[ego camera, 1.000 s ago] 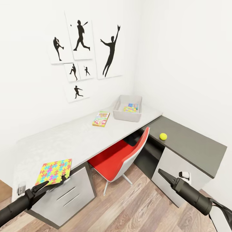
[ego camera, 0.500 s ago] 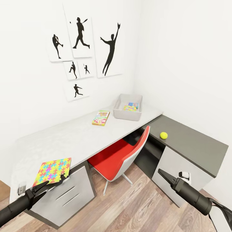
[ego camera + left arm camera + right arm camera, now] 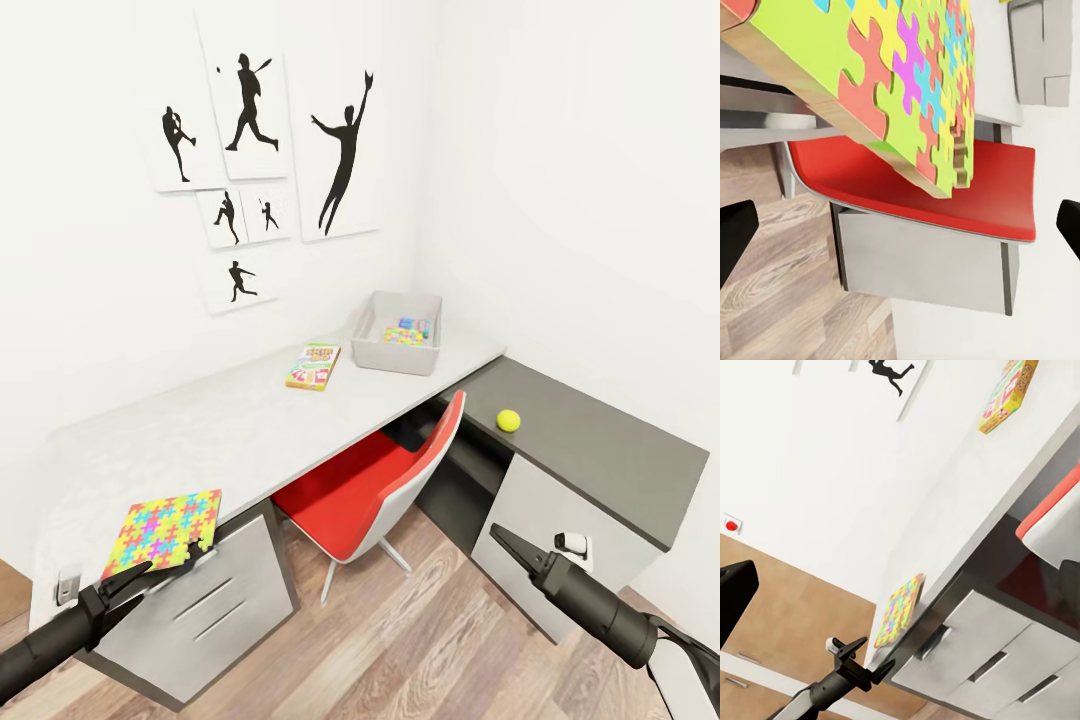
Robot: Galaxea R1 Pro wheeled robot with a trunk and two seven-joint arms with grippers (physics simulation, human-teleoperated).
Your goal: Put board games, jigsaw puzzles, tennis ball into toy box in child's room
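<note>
A jigsaw puzzle (image 3: 165, 528) (image 3: 907, 75) (image 3: 898, 611) lies at the near left corner of the white table (image 3: 230, 430). My left gripper (image 3: 168, 560) (image 3: 862, 658) is open just in front of its near edge, touching nothing. A green, yellow and red board game (image 3: 313, 366) (image 3: 1009, 394) lies farther along the table. The grey toy box (image 3: 372, 345) at the far end holds a second puzzle and a light blue box. The tennis ball (image 3: 508, 421) rests on the dark grey cabinet. My right gripper (image 3: 503, 540) hangs open over the floor. The bed is out of view.
A red chair (image 3: 370, 490) (image 3: 945, 187) is pushed under the table between the drawer unit (image 3: 215, 600) and the dark grey cabinet (image 3: 600, 450). Walls close the corner behind the table. Wooden floor (image 3: 420, 640) lies between my arms.
The head view shifted very slightly a second ago. Both arms and the toys have stayed where they were.
</note>
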